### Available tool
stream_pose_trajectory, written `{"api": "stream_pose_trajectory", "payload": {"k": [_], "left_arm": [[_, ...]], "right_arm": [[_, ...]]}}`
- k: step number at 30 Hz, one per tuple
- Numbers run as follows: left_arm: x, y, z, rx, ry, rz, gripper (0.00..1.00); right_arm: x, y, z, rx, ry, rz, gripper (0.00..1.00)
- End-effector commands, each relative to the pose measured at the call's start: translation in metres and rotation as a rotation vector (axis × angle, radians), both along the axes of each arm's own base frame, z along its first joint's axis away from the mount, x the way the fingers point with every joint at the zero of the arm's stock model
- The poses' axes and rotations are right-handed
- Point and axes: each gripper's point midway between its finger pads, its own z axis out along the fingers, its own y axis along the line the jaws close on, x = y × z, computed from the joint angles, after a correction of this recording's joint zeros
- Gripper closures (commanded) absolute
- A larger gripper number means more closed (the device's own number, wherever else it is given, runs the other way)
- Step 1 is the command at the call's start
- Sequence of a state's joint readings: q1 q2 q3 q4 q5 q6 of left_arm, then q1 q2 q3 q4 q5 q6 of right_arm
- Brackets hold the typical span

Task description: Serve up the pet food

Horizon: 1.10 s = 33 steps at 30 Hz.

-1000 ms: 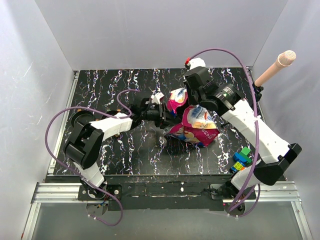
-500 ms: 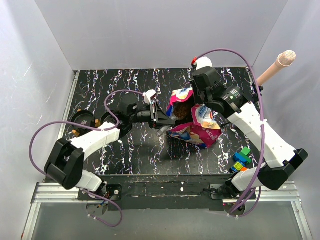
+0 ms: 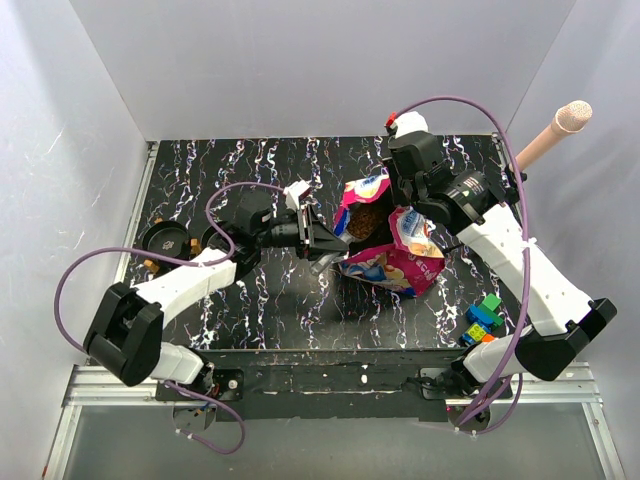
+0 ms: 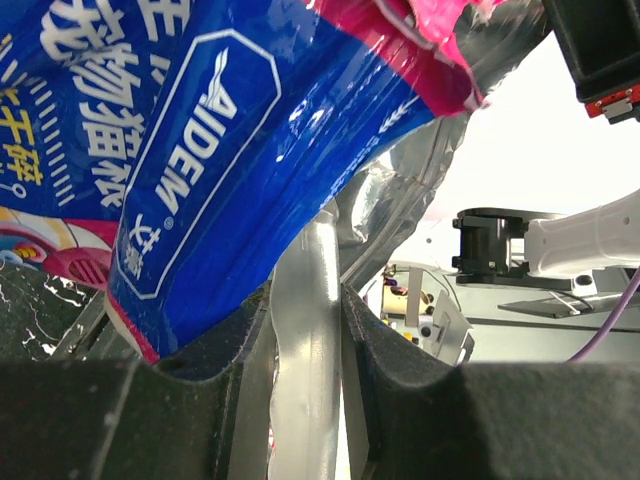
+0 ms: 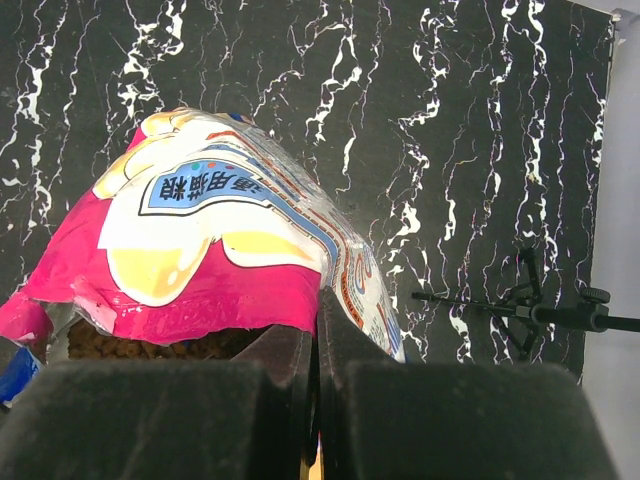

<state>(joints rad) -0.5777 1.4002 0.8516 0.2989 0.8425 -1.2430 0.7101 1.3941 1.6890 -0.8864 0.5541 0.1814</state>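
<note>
The magenta-and-blue cat bag (image 3: 392, 266) lies mid-table with its mouth lifted open, and the pet food (image 3: 366, 221) shows inside as a brown grainy mass. My right gripper (image 3: 398, 207) is shut on the bag's upper rim (image 5: 330, 270); kibble (image 5: 150, 348) shows under that rim. My left gripper (image 3: 322, 243) is at the bag's left side, shut on a smooth silver handle (image 4: 305, 330) that runs up behind the blue bag face (image 4: 200, 150). The handle's far end is hidden by the bag.
Two black round bowls (image 3: 166, 238) sit at the left edge of the marbled table (image 3: 260, 300). Colourful toy blocks (image 3: 483, 318) lie at the right front. A pink microphone-like rod (image 3: 550, 135) leans in from the back right corner.
The right gripper still holds the bag's rim, keeping the mouth open so the kibble shows. The left arm's elbow swung down-left while its gripper stayed at the bag.
</note>
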Motion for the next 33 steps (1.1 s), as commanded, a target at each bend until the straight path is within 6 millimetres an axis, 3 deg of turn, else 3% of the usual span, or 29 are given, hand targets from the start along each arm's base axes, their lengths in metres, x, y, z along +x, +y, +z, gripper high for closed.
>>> {"api": "stream_pose_trajectory", "payload": {"k": [1, 4, 6, 9, 11, 13, 15, 17, 20, 22, 26, 33], "left_arm": [[0.002, 0.009, 0.017, -0.031, -0.092, 0.069, 1.0], [0.014, -0.002, -0.003, -0.102, 0.012, 0.012, 1.0], [0.006, 0.005, 0.005, -0.12, 0.03, 0.024, 1.0], [0.004, 0.014, -0.001, 0.019, 0.013, 0.088, 1.0], [0.021, -0.003, -0.01, -0.048, 0.08, 0.043, 1.0], [0.029, -0.011, 0.006, -0.17, 0.103, 0.017, 1.0], [0.019, -0.001, 0.02, -0.157, 0.049, 0.034, 1.0], [0.01, 0.007, 0.007, -0.035, 0.03, 0.043, 1.0], [0.014, 0.001, -0.005, -0.068, 0.093, 0.016, 1.0], [0.016, 0.0, 0.005, -0.102, 0.094, 0.026, 1.0], [-0.001, 0.017, 0.032, -0.065, 0.01, 0.049, 1.0], [-0.012, 0.016, 0.046, -0.128, 0.006, -0.03, 1.0]], "right_arm": [[0.002, -0.021, 0.093, 0.167, -0.279, -0.081, 0.99], [0.004, -0.019, 0.092, 0.164, -0.277, -0.074, 0.99], [0.003, -0.023, 0.095, 0.155, -0.274, -0.085, 0.99], [0.002, -0.023, 0.095, 0.16, -0.277, -0.08, 0.99], [0.003, -0.022, 0.093, 0.159, -0.273, -0.074, 0.99], [0.003, -0.021, 0.093, 0.157, -0.267, -0.075, 0.99], [0.002, -0.023, 0.095, 0.159, -0.271, -0.078, 0.99], [0.002, -0.022, 0.095, 0.161, -0.275, -0.073, 0.99], [0.001, -0.023, 0.092, 0.156, -0.269, -0.072, 0.99], [0.0, -0.025, 0.091, 0.156, -0.27, -0.079, 0.99], [0.001, -0.028, 0.091, 0.151, -0.275, -0.084, 0.99], [0.001, -0.025, 0.095, 0.17, -0.267, -0.082, 0.99]]}}
